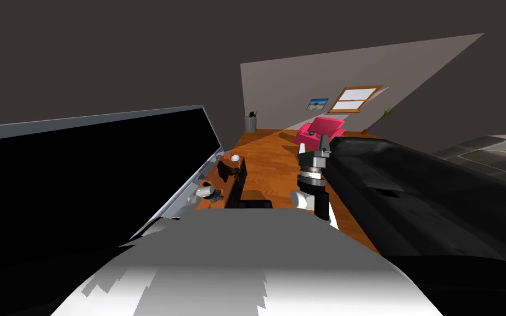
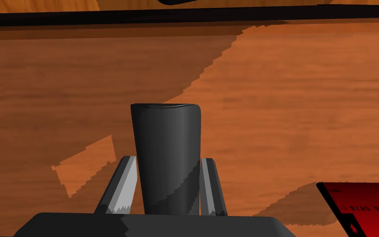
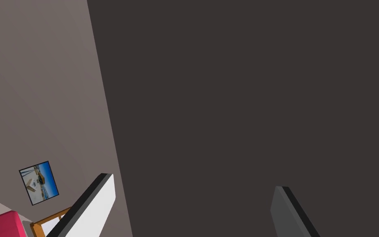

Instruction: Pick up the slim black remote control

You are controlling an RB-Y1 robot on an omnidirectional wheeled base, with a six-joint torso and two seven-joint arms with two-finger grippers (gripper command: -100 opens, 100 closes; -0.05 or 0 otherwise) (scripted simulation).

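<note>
Clamped the left gripper (image 2: 168, 159) on the slim black remote (image 2: 166, 131), one finger pressed on each long side, the remote's far end standing out past the fingertips. Held the remote over an orange-brown wooden surface (image 2: 287, 103); could not tell whether touching it or just above. Noted a flat red thing (image 2: 365, 207) with small letters near the remote, apart from it. Noted a thin black strip (image 2: 184, 18) beyond the remote's far end. Held the right gripper (image 3: 192, 181) well apart from the remote, fingers spread wide.
</note>
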